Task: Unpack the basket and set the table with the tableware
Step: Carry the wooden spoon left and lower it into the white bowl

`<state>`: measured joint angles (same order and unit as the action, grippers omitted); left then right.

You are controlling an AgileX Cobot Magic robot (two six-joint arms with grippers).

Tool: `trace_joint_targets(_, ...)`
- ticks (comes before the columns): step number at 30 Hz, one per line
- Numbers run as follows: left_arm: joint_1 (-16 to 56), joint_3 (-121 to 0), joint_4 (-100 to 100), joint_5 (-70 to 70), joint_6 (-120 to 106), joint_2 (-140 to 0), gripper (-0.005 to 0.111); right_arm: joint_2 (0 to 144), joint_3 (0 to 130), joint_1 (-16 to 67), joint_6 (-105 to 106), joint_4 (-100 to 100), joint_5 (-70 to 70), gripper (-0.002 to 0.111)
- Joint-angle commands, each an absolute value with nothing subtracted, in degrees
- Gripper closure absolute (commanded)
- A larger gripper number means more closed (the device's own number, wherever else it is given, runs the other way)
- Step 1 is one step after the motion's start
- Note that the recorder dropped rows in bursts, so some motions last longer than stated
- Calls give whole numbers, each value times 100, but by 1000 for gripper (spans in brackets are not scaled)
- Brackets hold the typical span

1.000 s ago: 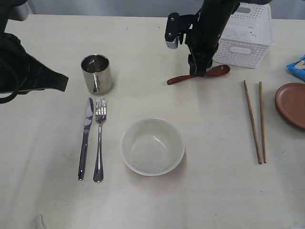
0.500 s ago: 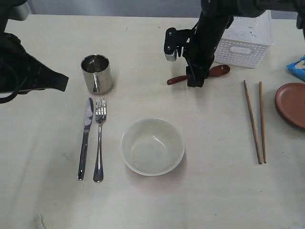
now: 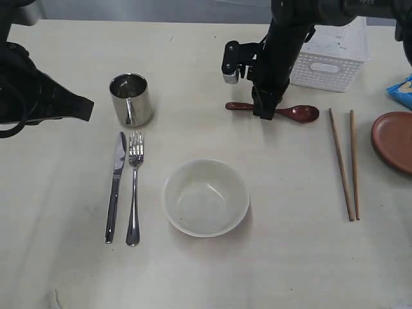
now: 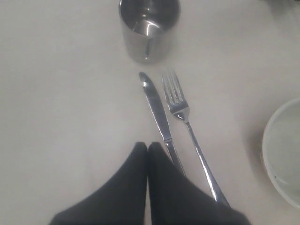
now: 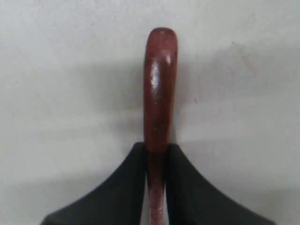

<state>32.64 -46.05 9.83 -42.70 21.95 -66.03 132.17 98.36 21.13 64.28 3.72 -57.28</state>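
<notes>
Spoon point(image 3: 300, 113) sits at 1 o'clock from bowl point(image 3: 206, 197), handle clamped in R gripper point(image 3: 262, 112); L gripper point(image 4: 148, 148) pinched together, empty, nr knife point(image 4: 156, 108).

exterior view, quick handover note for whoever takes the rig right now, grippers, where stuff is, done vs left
Left gripper: shut, empty, left of the steel mug.
Right gripper: shut on the wooden spoon handle, low over the table, near the basket.
Laid out: steel mug, knife, fork, cream bowl, chopsticks.
Brown plate sits at the right edge, beside a blue bag.
To do: set down and release the spoon; probably bring the plate in.
</notes>
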Motion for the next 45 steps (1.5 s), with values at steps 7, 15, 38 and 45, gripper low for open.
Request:
trace_joint_targets(7, 3263, -4570, 920, -4209, 2169, -6562, 107, 12612, 9787, 2369, 5237, 492, -5979, 109)
trace_joint_targets(15, 3263, -4570, 920, -4209, 2169, -6562, 107, 11615, 9787, 3083, 4533, 1069, -6358, 109)
trace_joint_targets(38, 3263, -4570, 860, -4311, 2141, -6562, 107, 9497, 6573, 4424, 4497, 2731, -4042, 109)
trace_joint_targets(45, 3263, -4570, 869, -4272, 2141, -6562, 107, 9573, 6452, 4424, 5202, 3465, -3526, 109)
